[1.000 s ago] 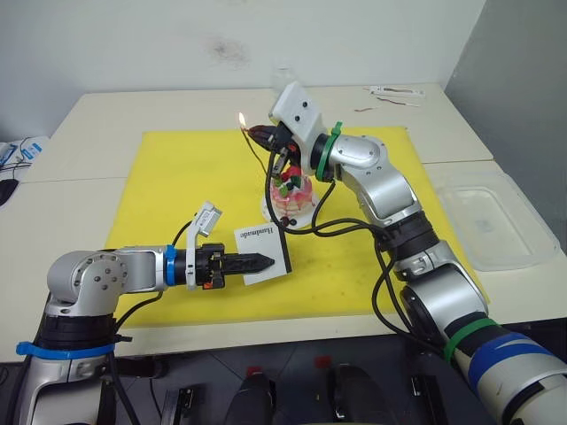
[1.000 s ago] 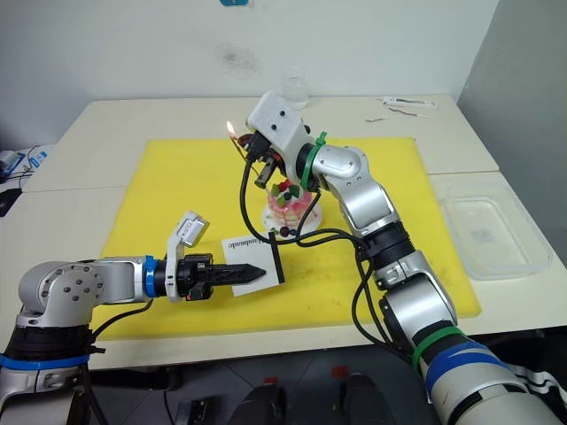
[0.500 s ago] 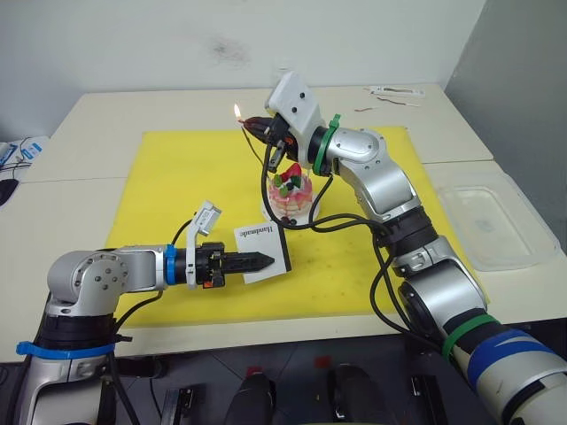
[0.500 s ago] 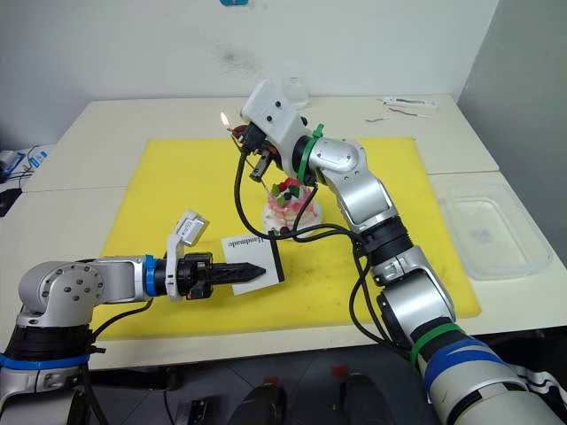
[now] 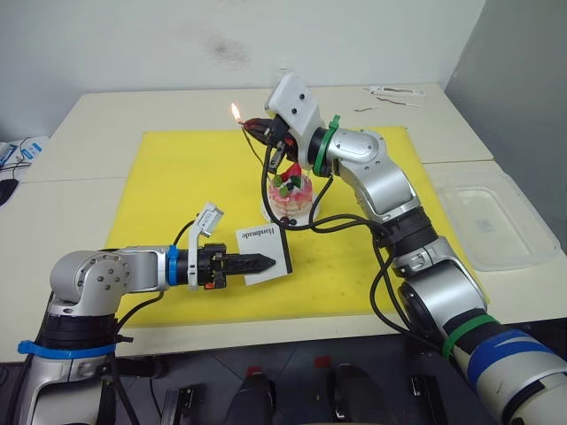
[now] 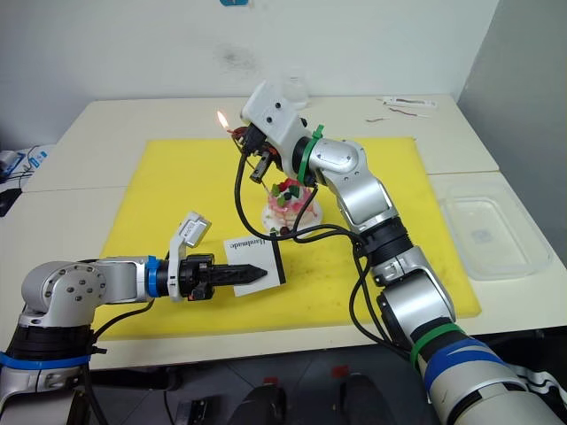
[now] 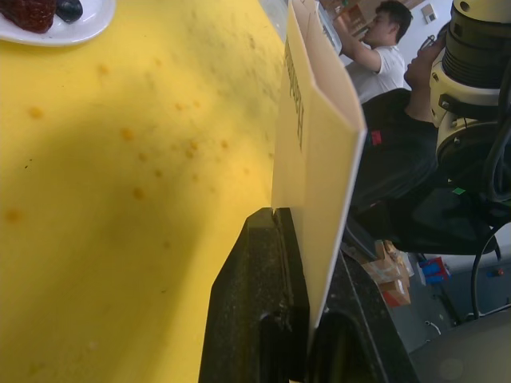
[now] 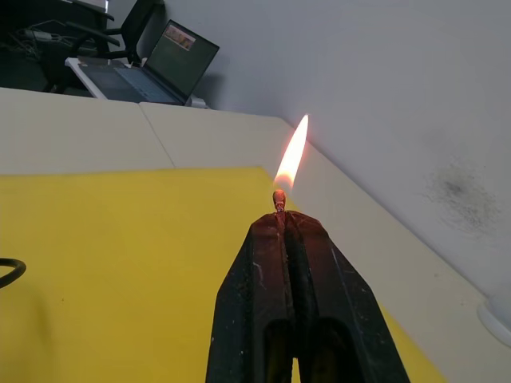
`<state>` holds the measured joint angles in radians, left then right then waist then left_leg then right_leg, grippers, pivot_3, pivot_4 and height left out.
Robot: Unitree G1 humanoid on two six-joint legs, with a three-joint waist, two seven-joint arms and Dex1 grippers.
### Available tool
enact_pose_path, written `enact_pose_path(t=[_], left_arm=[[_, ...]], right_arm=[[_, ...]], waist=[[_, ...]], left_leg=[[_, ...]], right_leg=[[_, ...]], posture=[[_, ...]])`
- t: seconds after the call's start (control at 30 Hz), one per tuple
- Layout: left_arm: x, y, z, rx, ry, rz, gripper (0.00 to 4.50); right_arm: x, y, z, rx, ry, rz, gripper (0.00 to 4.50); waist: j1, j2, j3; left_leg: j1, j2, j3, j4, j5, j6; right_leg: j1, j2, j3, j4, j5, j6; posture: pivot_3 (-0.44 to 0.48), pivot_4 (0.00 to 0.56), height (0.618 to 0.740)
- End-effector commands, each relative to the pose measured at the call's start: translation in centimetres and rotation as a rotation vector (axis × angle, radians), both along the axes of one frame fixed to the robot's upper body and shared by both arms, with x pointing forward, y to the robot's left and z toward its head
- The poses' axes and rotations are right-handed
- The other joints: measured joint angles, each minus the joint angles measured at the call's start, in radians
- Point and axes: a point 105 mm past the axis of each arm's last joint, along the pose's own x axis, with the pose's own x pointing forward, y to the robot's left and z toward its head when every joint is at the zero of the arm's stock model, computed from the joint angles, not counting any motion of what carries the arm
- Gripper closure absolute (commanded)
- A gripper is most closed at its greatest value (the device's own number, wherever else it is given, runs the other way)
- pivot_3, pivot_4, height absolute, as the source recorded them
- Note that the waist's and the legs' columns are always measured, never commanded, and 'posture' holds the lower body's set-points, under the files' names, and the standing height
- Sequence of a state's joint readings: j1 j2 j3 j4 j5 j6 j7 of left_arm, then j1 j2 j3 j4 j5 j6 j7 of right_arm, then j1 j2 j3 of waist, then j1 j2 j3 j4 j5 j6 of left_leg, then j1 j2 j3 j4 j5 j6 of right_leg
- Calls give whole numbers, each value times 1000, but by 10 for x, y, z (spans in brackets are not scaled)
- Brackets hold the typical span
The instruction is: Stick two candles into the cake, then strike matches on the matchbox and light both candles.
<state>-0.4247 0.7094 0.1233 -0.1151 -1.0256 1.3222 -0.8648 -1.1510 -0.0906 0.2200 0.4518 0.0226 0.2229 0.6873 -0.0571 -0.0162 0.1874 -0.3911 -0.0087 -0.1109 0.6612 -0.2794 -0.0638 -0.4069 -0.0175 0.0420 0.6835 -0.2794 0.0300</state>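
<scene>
The pink cake [image 5: 290,193] sits on its small white plate [image 7: 56,32] in the middle of the yellow mat [image 5: 177,177]. Just above and behind the cake, my right gripper [image 5: 254,129] is shut on a short match [image 8: 279,199] whose tip burns with a flame [image 5: 236,112]. The flame [image 8: 291,152] stands over the mat, left of the cake. Nearer the front, my left gripper [image 5: 260,261] is shut on the lower edge of the white matchbox [image 5: 263,248] and holds it tilted up off the mat. I cannot make out the candles clearly behind the right arm and its cables.
A clear plastic tray [image 5: 492,221] lies on the table to the right of the mat. Small items [image 5: 394,91] and a clear cup [image 6: 295,88] are at the table's far edge. A person [image 7: 383,40] sits beyond the table in the left wrist view.
My right gripper has lifted the burning match slightly up and to the left, away from the cake top. The left gripper and matchbox have stayed put.
</scene>
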Motion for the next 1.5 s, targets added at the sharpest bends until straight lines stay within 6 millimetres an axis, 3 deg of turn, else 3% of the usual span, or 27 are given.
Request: enact_pose_path(t=[0.03,1.5], left_arm=[[1,1,10,-3,-47,-6,4500],[0,0,10,-2,-49,-18,4500]], right_arm=[[-5,3,10,14,-35,17,4461],[-6,-1,19,63,-46,8,4461]], waist=[[0,0,0],[0,0,0]], left_leg=[[0,0,0,0,0,0],[0,0,0,0,0,0]], right_leg=[[0,0,0,0,0,0],[0,0,0,0,0,0]], posture=[[0,150,740],[0,150,740]])
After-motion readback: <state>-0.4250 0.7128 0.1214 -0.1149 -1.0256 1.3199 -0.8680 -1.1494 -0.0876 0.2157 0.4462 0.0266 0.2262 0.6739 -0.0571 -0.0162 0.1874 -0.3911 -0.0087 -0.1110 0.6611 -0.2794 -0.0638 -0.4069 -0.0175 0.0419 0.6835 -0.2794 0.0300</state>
